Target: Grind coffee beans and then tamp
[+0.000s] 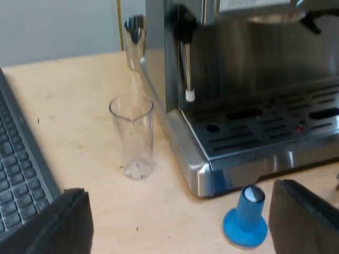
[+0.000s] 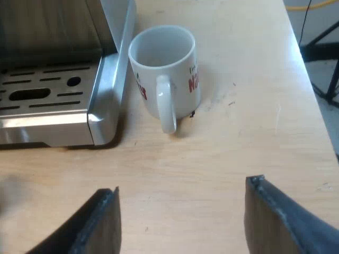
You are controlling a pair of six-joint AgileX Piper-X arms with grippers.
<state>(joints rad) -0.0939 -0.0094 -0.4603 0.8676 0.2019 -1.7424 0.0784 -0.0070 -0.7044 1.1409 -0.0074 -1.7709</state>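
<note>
The espresso machine [image 1: 254, 79] stands on a wooden table, its drip tray [image 1: 270, 132] and steam wand [image 1: 187, 69] facing me. A blue tamper [image 1: 246, 217] stands upright on the table just before the tray's corner. A clear measuring glass [image 1: 132, 136] stands upright and empty beside the machine. My left gripper [image 1: 180, 227] is open above the table, with the tamper close to one finger [image 1: 304, 219]. My right gripper [image 2: 183, 222] is open over bare wood, short of a white mug [image 2: 164, 74] that stands beside the machine's tray corner [image 2: 100, 119].
A dark keyboard-like object [image 1: 21, 169] lies at the table's edge near the measuring glass. The table's edge [image 2: 310, 90] runs past the mug, with the floor and a stand's legs [image 2: 326, 53] beyond. Bare wood lies between the right fingers.
</note>
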